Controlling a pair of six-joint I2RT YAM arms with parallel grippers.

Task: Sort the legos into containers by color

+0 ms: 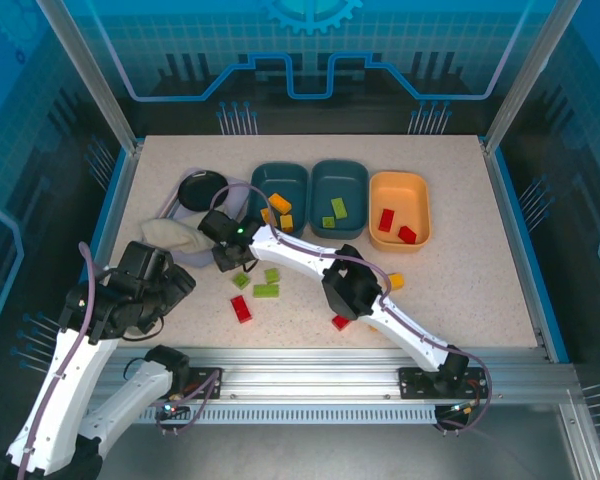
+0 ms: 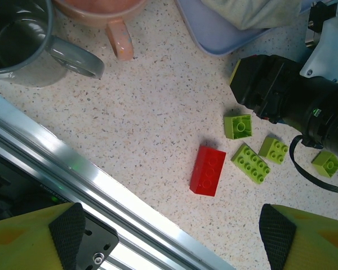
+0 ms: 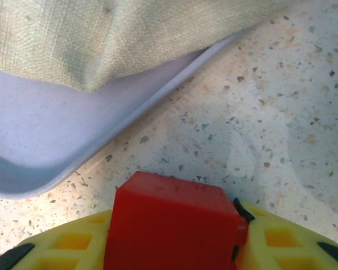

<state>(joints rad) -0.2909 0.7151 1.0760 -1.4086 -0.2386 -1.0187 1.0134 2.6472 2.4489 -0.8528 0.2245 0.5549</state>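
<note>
Right end effector (image 3: 174, 250): closed on a red lego (image 3: 169, 216), gripped between its yellow fingers (image 3: 67, 244).
Beside it: the rim of a lavender tray (image 3: 50, 140) holding a pale cloth (image 3: 112, 34), at the left middle of the table (image 3: 281, 112).
Left end effector (image 2: 174, 236): wide open, holding nothing, over the near left of the table.
Under it: a loose red brick (image 2: 208, 170) lying flat, with lime green legos (image 2: 250, 163) just to its right.
Other loose pieces: a second red brick (image 1: 340, 322) and an orange brick (image 1: 396, 281) near the right arm.
Far side, left to right: left teal tray (image 1: 280, 167) with orange-yellow legos (image 1: 279, 203); middle teal tray (image 1: 340, 164) with lime pieces (image 1: 338, 208); pale orange tray (image 1: 398, 177) with red pieces (image 1: 387, 220).
</note>
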